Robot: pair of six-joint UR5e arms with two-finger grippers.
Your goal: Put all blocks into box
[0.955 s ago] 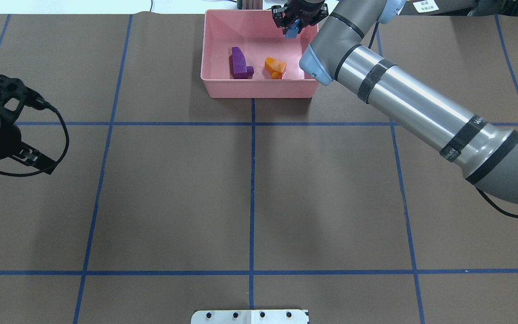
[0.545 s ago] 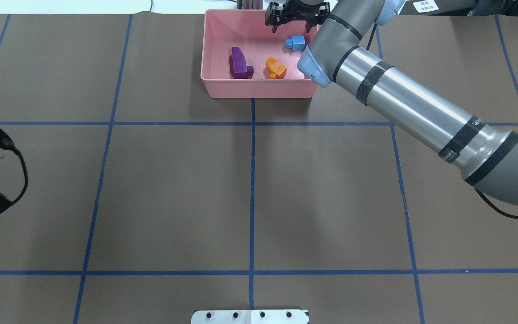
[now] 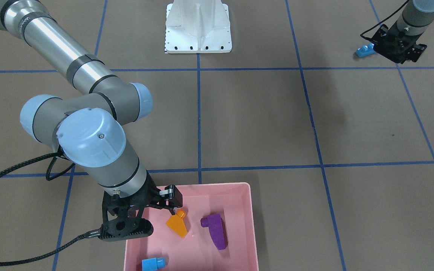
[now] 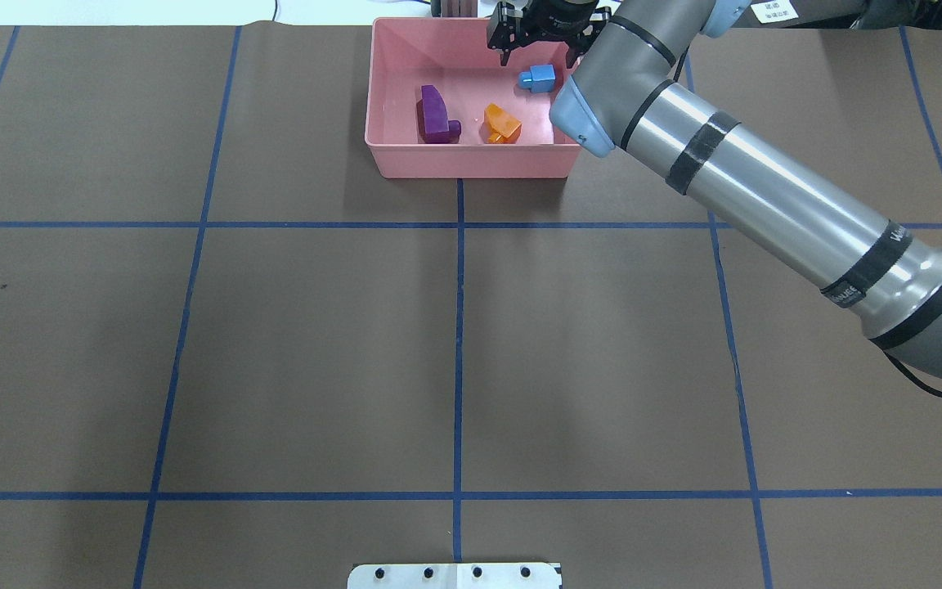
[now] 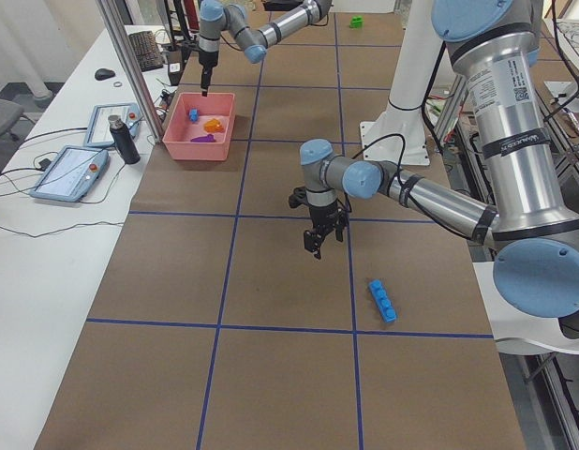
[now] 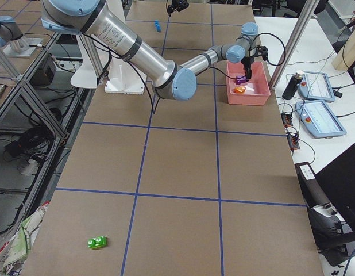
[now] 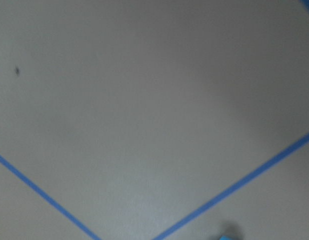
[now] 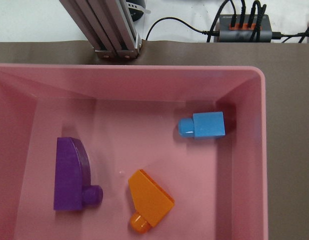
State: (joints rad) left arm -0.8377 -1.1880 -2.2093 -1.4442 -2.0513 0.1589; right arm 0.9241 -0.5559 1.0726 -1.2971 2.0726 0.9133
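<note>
Upper band lettering (image 4: 896, 237): white letters on a black band around the right arm's silver tube, right side of the overhead view. The first letter looks like a "W"; the rest is too small to read.
Lower band lettering (image 4: 845, 287): white letters on the next black band down the same tube; not legible.
Band lettering, front-facing view (image 3: 24, 22): white letters on a black band, upper left of the frame; not legible.
Paper label (image 4: 769, 10): white slip at the top edge, right of centre, with two rows of dark characters; too small to read.
Arm sticker (image 5: 511, 92): dark print on the large near arm's silver tube, upper right of the left side view; too small to read.
</note>
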